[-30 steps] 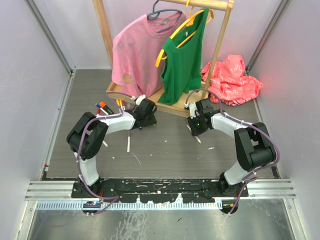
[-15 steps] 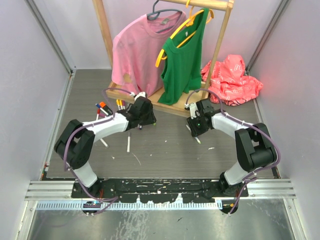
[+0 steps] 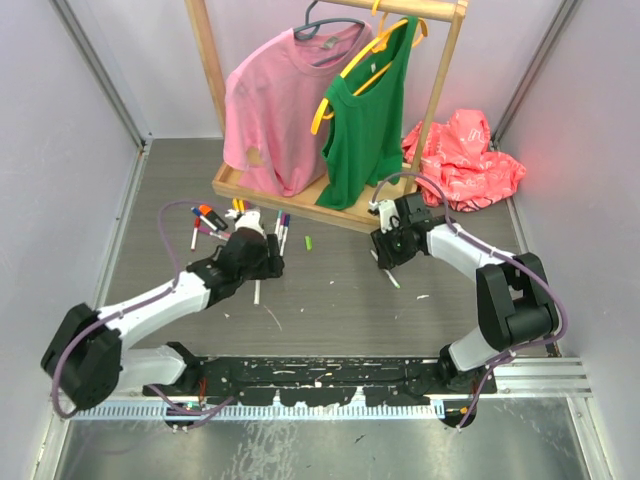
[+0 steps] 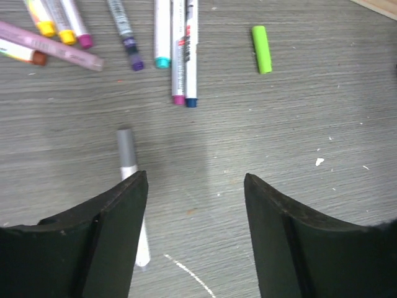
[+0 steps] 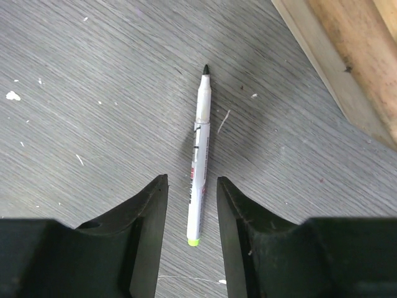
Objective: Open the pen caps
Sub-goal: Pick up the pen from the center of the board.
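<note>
On grained tabletop (image 4: 322,118), a stubby cylindrical green cap (image 4: 262,49)

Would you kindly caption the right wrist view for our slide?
Open right gripper above an uncapped white marker on the grey table.

The right pincer (image 5: 192,181) is hovering with its jaws parted, not touching the uncapped white marker (image 5: 200,146) that is lying between them on the grey surface (image 5: 93,93). A wooden base (image 5: 347,56) is crossing the upper right corner.

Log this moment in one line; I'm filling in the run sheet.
left fingers: apart, empty | right fingers: apart above uncapped pen | green cap: off, lying loose
</note>
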### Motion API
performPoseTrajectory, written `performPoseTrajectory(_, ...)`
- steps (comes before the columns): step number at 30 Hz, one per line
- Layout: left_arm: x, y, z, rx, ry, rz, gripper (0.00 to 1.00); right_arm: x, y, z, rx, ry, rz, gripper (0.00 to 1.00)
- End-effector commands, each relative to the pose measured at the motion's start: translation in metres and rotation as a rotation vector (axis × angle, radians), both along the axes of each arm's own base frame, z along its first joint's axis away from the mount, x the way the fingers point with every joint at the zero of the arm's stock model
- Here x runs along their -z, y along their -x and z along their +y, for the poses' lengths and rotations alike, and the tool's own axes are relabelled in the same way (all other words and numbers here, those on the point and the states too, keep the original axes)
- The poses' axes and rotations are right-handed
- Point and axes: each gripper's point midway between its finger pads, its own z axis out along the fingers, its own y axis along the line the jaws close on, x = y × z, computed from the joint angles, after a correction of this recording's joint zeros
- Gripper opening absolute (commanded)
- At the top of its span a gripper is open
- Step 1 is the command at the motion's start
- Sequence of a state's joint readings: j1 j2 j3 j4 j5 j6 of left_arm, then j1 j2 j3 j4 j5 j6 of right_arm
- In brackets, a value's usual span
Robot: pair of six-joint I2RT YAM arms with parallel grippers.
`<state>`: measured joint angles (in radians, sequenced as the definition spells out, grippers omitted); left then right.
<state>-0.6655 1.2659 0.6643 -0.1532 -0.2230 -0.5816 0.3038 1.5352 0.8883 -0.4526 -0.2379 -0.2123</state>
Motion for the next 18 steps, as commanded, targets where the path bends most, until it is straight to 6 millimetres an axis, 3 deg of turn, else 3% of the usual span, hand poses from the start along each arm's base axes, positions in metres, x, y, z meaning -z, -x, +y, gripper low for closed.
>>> performPoseTrajectory(1, -0.014, 0.003, 0.033, -0.082, -0.070, -0.077, 0.68, -0.030, -0.010, 0.013, -0.071, -0.064, -0.061, 0.45)
performPoseTrajectory(8, 0.004, 0.013, 0.064, -0.139, -0.269, 0.024, 0.71, -0.060, 0.003, 0.024, -0.287, -0.127, -0.079, 0.51)
performPoseTrajectory(13, 0.019, 0.009, 0.058, -0.101, -0.321, 0.087, 0.66, -0.071, 0.004, 0.021, -0.291, -0.167, -0.102, 0.53)
performPoseTrajectory(18, 0.029, 0.010, 0.047, -0.061, -0.305, 0.131, 0.51, -0.071, 0.006, 0.022, -0.293, -0.179, -0.093, 0.53)
